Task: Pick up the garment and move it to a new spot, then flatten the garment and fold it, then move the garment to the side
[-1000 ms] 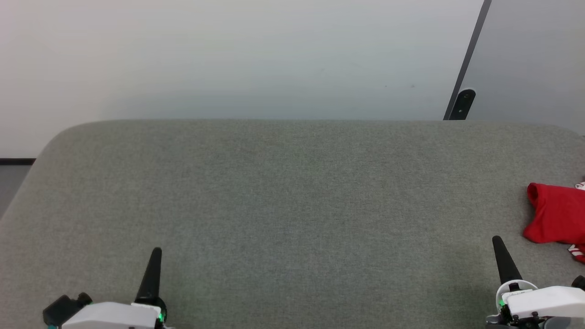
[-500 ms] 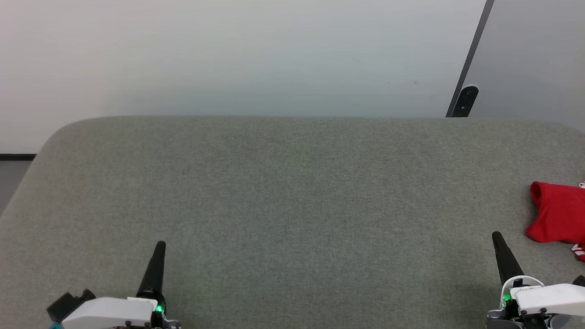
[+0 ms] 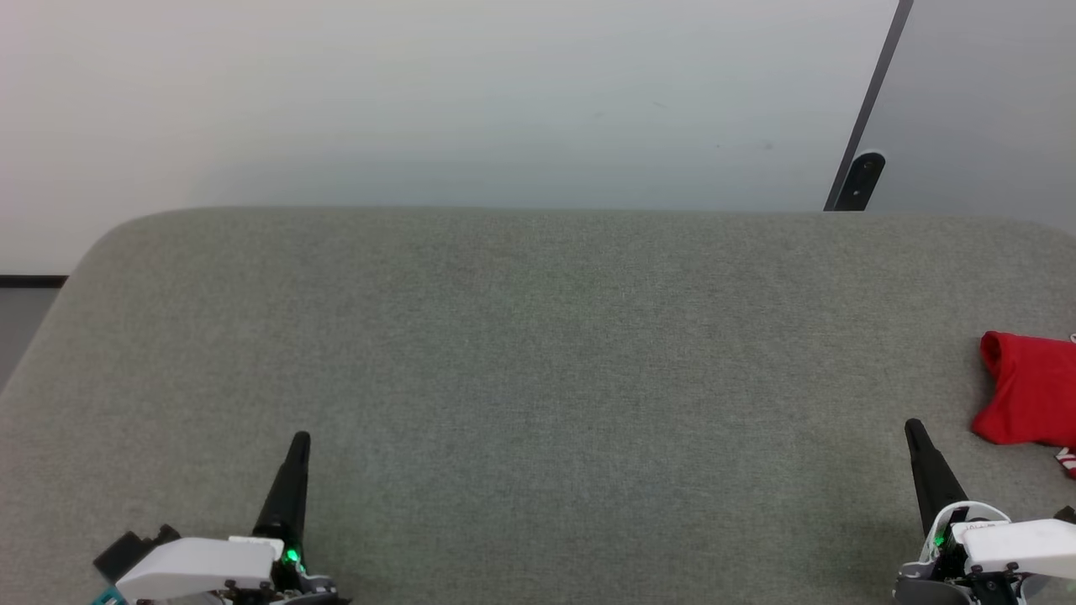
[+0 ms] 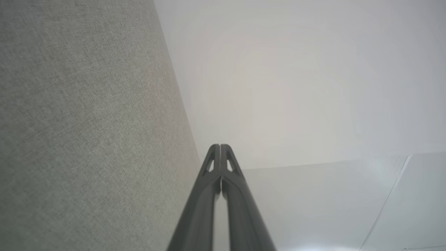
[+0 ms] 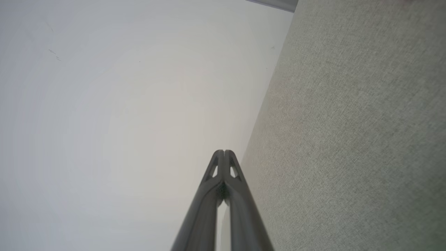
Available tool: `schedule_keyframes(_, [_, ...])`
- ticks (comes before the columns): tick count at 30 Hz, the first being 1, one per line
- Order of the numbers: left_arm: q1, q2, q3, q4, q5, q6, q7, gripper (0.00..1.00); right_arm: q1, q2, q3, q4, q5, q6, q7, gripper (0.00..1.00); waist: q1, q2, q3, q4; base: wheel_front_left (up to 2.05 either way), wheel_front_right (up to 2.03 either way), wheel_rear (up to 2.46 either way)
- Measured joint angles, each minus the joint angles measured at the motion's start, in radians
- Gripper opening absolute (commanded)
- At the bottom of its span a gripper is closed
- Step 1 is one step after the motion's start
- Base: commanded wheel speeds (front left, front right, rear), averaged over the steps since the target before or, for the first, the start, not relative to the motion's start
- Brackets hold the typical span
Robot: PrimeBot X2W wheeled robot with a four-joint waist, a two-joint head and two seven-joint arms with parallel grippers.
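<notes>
Crumpled red garment [image 3: 1030,391] lies on woven grey cushion [image 3: 538,336]; both jaws pressed together.

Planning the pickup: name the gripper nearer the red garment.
The right gripper: the garment lies close beside it, untouched, while the left gripper sits far off on the opposite side.

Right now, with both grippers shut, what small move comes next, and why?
Probably keep both grippers shut and let the raised arms settle, as no reach has begun: the garment lies bunched at the head view's right edge on the grey surface, untouched and nearest the right arm.
</notes>
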Motion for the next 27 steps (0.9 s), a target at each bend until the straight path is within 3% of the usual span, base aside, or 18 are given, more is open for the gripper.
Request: schedule_keyframes(27, [-0.026, -0.015, 0.008, 0.005, -0.129, 0.000, 0.039, 0.00, -0.013, 0.003, -0.008, -0.012, 0.161, 0.000, 0.038, 0.00, 0.0000, 0.0000, 0.015, 0.006, 0.00, 0.00, 0.00])
